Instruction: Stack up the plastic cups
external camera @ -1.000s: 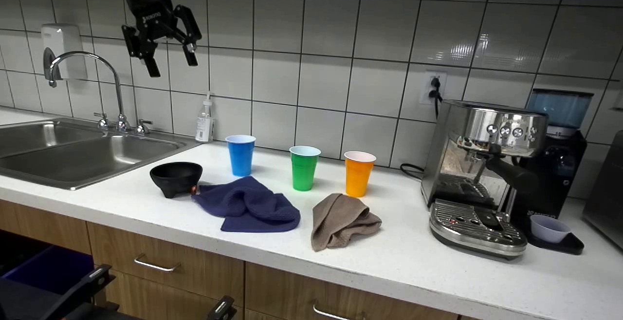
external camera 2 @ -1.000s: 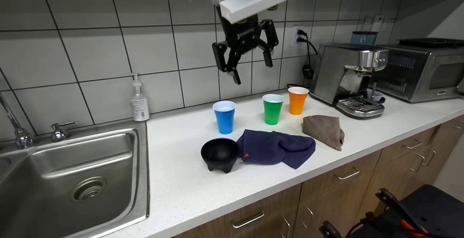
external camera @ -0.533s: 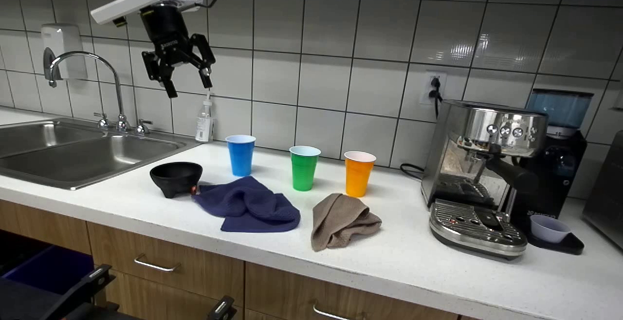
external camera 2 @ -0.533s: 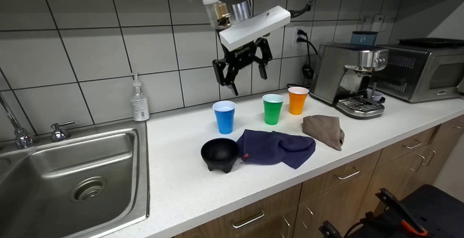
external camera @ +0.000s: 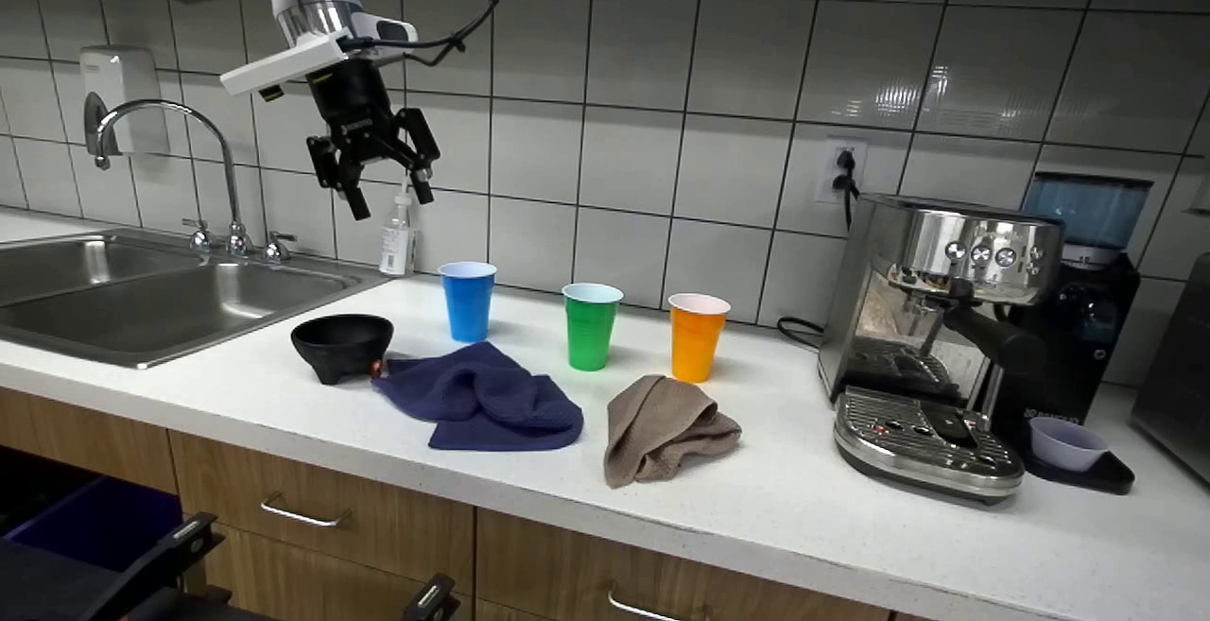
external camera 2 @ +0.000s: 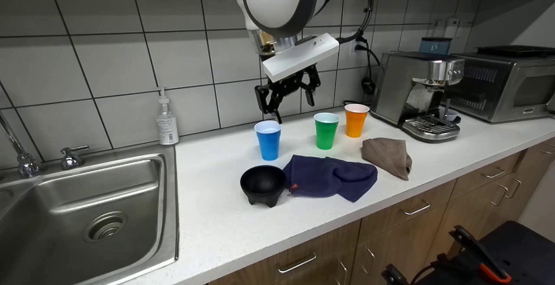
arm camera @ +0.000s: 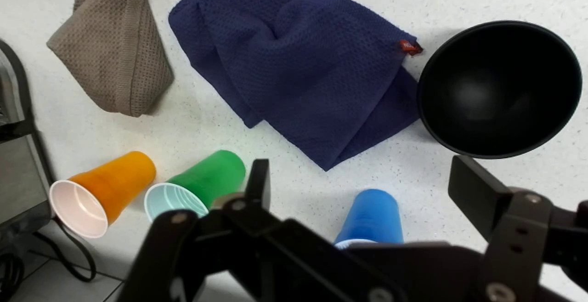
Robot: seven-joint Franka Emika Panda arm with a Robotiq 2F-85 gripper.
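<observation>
Three plastic cups stand upright and apart along the counter, mouths up: blue, green and orange. My gripper is open with nothing held, hanging above the counter, higher than the cups, by the blue one in both exterior views. In the wrist view the blue cup appears below, between the two spread fingers, its rim partly hidden by the gripper's body. The left finger and its linkage cover part of the green cup there. The orange cup lies further left in that view.
A black bowl and a dark blue cloth lie in front of the cups, with a brown cloth beside them. The sink, a soap bottle and a coffee machine stand around them. Behind runs the tiled wall.
My gripper has come down, drawing nearer the blue cup; it also shifts right in an exterior view. It stays open. The cups, bowl and cloths have not moved.
</observation>
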